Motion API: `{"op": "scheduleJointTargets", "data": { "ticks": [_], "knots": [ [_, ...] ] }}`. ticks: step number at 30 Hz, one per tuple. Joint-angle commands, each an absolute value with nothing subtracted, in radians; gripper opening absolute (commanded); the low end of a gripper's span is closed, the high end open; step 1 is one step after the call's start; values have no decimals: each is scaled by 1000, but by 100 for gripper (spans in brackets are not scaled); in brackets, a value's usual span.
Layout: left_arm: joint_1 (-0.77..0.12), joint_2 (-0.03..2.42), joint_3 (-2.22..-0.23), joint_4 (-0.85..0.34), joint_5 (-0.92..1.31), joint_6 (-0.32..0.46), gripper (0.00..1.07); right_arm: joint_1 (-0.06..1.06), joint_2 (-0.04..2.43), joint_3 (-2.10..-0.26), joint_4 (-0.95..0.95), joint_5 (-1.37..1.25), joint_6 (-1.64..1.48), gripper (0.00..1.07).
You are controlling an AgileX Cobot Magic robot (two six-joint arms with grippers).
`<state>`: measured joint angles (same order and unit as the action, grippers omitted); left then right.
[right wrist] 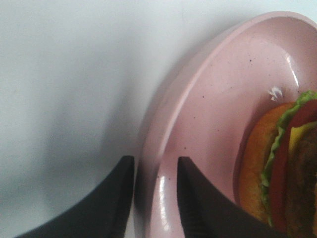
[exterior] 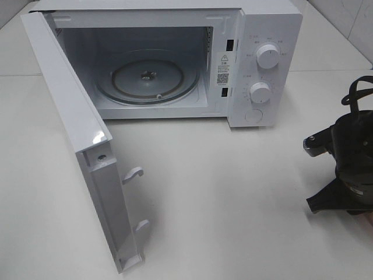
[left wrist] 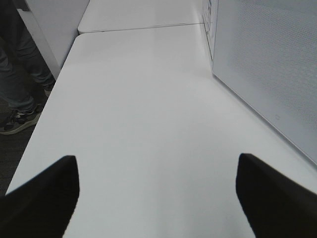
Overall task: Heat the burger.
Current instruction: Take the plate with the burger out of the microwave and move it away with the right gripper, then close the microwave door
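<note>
White microwave oven [exterior: 256, 64] with door [exterior: 76, 146] swung open, right gripper [right wrist: 156, 198] beside it, fingers narrowly parted astride round pink plate's [right wrist: 208, 99] rim, grip unclear, layered burger [right wrist: 290, 163] on plate, left gripper [left wrist: 157, 198] wide open, empty.

Burger [right wrist: 285, 163] cut off by right wrist pic's edge, absent from exterior high view. Pink plate [right wrist: 208, 114] partly out of frame. Microwave [exterior: 256, 64] dial labels too small to read.

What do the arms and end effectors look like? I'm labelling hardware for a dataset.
The right arm is black, bulky and angular, with black cables looping above it. The right end effector has dark, smooth, tapering curved fingers. The left end effector shows two black blunt fingers. No markings visible.
</note>
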<state>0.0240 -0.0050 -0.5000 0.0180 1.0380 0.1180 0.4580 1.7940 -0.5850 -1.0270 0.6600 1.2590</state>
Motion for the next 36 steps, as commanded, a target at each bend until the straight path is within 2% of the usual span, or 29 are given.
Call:
{"op": "scheduleJointTargets", "data": {
  "ticks": [1, 8, 12, 13, 14, 15, 16, 17, 18, 21, 23, 32, 36],
  "knots": [
    [26, -24, -498, 18, 1036, 112, 80, 454, 1789, -589, -1015, 679, 1260, 41],
    [26, -24, -498, 18, 1036, 112, 80, 457, 1753, -589, -950, 672, 1203, 42],
    [26, -24, -498, 18, 1036, 112, 80, 457, 1645, -589, -918, 645, 1146, 46],
    [26, -24, -498, 18, 1036, 112, 80, 457, 1590, -589, -906, 626, 1109, 51],
    [26, -24, -498, 18, 1036, 112, 80, 457, 1590, -589, -906, 626, 1109, 51],
    [26, -24, -498, 18, 1036, 112, 80, 457, 1542, -589, -887, 616, 1071, 58],
    [26, -24, -498, 18, 1036, 112, 80, 457, 1542, -589, -887, 616, 1071, 58],
    [26, -24, -498, 18, 1036, 112, 80, 457, 1516, -589, -876, 604, 1048, 64],
    [26, -24, -498, 18, 1036, 112, 80, 457, 1472, -589, -854, 573, 1008, 75],
    [26, -24, -498, 18, 1036, 112, 80, 457, 1446, -589, -834, 552, 985, 82],
    [26, -24, -498, 18, 1036, 112, 80, 457, 1334, -589, -766, 506, 883, 94],
    [26, -24, -498, 18, 1036, 112, 80, 457, 1137, -589, -560, 584, 635, 92],
    [26, -24, -498, 18, 1036, 112, 80, 457, 1064, -589, -412, 663, 474, 90]
  ]
}}
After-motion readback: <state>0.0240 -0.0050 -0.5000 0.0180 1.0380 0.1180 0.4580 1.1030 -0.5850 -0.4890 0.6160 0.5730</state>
